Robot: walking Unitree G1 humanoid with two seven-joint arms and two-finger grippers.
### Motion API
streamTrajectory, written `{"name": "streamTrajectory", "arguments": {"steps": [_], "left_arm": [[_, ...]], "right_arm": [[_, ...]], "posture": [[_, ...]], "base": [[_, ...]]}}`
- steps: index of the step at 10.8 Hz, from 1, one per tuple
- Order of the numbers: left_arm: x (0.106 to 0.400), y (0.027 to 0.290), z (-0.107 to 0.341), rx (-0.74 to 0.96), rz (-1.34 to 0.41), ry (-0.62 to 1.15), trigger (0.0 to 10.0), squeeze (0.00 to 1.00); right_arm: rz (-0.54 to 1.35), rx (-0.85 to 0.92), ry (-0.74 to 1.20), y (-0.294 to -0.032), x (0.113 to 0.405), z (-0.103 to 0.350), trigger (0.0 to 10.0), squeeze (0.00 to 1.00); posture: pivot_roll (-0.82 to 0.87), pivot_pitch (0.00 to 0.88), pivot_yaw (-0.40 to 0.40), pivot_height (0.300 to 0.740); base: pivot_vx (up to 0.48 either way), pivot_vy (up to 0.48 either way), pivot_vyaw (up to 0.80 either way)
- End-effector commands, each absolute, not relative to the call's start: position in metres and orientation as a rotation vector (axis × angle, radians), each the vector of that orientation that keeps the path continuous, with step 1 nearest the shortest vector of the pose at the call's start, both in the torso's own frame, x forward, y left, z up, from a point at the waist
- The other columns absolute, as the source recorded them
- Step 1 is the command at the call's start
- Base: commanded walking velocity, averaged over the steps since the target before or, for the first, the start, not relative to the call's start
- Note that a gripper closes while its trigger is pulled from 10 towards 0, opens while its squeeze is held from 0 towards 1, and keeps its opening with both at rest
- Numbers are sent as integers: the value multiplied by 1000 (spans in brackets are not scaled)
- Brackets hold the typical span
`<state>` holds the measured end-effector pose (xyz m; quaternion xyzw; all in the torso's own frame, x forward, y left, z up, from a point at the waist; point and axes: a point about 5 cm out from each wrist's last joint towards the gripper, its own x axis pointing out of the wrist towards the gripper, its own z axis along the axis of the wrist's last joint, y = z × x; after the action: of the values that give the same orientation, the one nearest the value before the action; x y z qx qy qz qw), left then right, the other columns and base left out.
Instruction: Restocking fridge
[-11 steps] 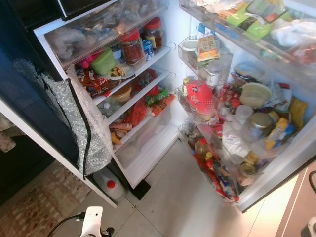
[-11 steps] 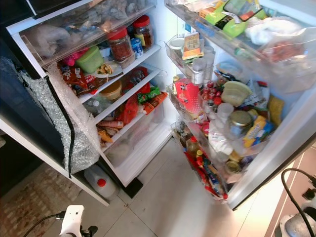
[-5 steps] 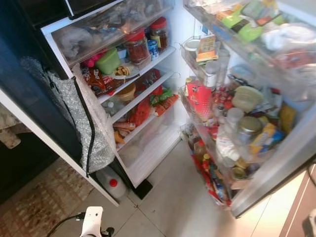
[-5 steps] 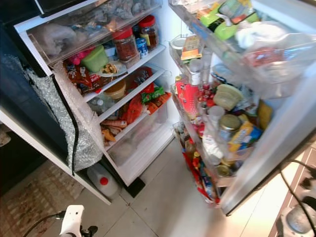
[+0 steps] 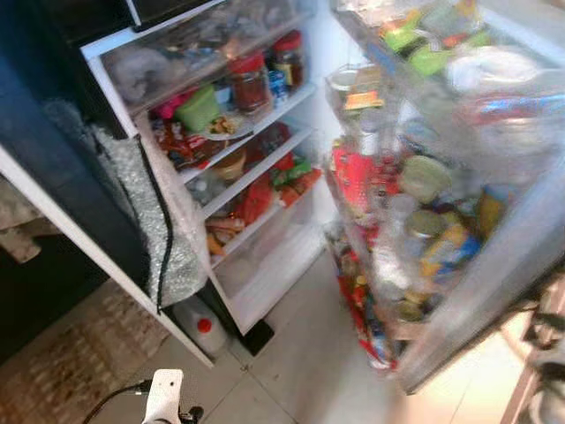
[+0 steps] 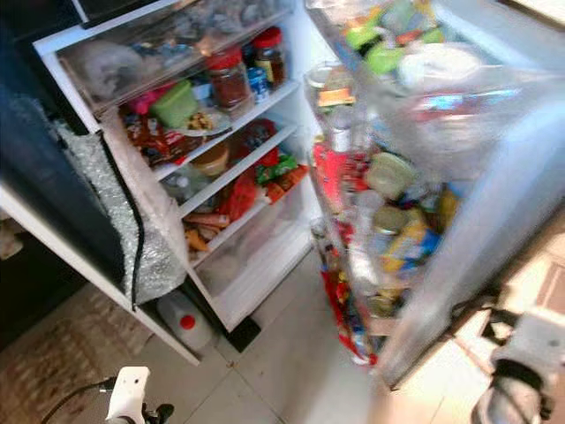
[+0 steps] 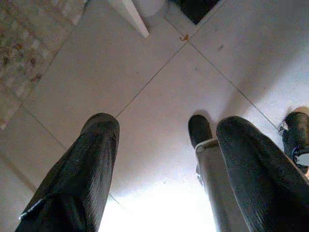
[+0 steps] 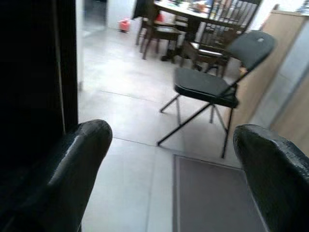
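The left gripper [image 7: 161,164] hung spread and empty over pale floor tiles [image 7: 159,63], and the right gripper [image 8: 174,174], equally wide and empty, faced a black folding chair [image 8: 207,87] and a far dining table [image 8: 203,12]. Ahead stood the open fridge [image 5: 256,150], shelves crammed with red-lidded jars [image 5: 249,81], its loaded door [image 5: 424,203] swung across the right. A white jug [image 5: 198,327] and a silver insulated bag [image 5: 150,221] sat at its near-left foot.

fridge door [image 5: 494,265] motion-blurred, its bin contents unreadable; top drawer [image 5: 185,53] contents hazy behind plastic, fridge top cropped.
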<state>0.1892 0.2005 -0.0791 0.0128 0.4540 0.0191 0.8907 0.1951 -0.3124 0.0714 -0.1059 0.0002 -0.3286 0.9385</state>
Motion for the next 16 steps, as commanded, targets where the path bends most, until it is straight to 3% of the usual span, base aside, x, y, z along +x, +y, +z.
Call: {"name": "streamTrajectory", "arguments": {"steps": [1, 3, 5, 8, 11, 13, 16], "left_arm": [[184, 206, -81, 48, 42, 963, 10000, 0], [185, 206, -81, 50, 40, 960, 10000, 0], [186, 206, -80, 52, 39, 957, 10000, 0], [186, 206, -80, 56, 37, 957, 10000, 0], [186, 207, -80, 53, 43, 957, 10000, 0], [186, 207, -80, 51, 45, 957, 10000, 0], [184, 207, -80, 42, 55, 957, 10000, 0]], "right_arm": [[-622, -224, -25, -307, 195, 75, 10000, 0], [-497, -219, -78, -294, 201, 83, 10000, 0], [-246, -179, -127, -259, 216, 92, 10000, 0], [387, -41, -93, -171, 224, 108, 10000, 0], [762, 33, -15, -133, 212, 120, 10000, 0], [793, 30, -7, -129, 213, 125, 10000, 0], [609, 3, 18, -159, 227, 116, 10000, 0]], "posture": [[-249, 69, 129, 740], [-249, 63, 129, 740], [-249, 62, 128, 740], [-241, 60, 126, 740], [-238, 60, 124, 740], [-232, 63, 122, 740], [-221, 66, 117, 740]], "base": [[0, 0, 0], [0, 0, 0], [0, 0, 0], [0, 0, 0], [0, 0, 0], [0, 0, 0], [0, 0, 0]]}}
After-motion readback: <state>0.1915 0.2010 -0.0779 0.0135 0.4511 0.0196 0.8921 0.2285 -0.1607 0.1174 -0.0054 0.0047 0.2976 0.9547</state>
